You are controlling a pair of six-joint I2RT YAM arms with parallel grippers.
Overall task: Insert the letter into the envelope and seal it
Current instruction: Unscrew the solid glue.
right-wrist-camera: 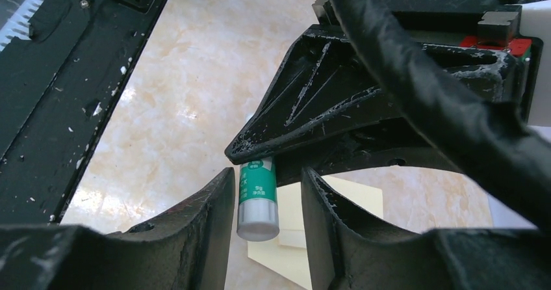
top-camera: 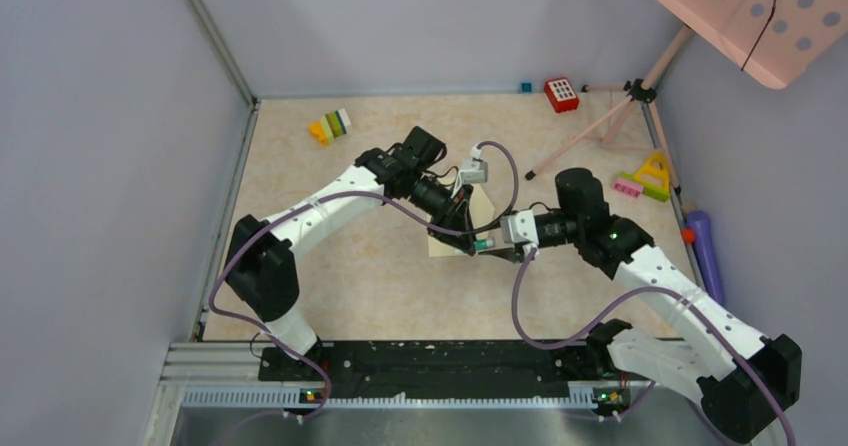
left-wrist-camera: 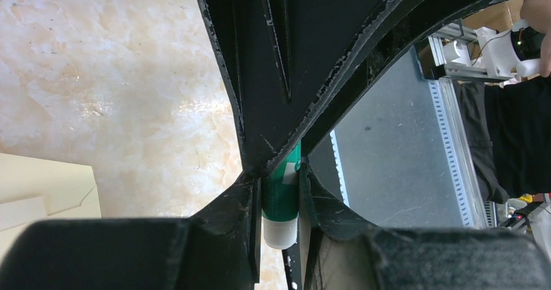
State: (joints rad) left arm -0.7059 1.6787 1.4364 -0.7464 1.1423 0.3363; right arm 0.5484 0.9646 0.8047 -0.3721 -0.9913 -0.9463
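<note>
A green glue stick [left-wrist-camera: 281, 196] hangs above the table, and my left gripper [left-wrist-camera: 281, 202] is shut on it, its white end [left-wrist-camera: 281, 233] poking out toward the camera. My right gripper [right-wrist-camera: 266, 199] faces it head-on, jaws open around the stick's grey end [right-wrist-camera: 258, 220], with a gap on the right side. In the top view both grippers [top-camera: 470, 238] [top-camera: 492, 249] meet over the envelope [top-camera: 450, 244]. The pale yellow envelope [right-wrist-camera: 354, 202] lies flat on the table below [left-wrist-camera: 45, 192]. The letter is hidden.
Coloured toy bricks [top-camera: 330, 126] lie at the back left, a red block [top-camera: 561, 94] and a tripod [top-camera: 640, 91] at the back right. A yellow and pink toy [top-camera: 645, 178] and a purple cylinder [top-camera: 705, 251] sit along the right wall. The black base rail [top-camera: 430, 361] runs along the near edge.
</note>
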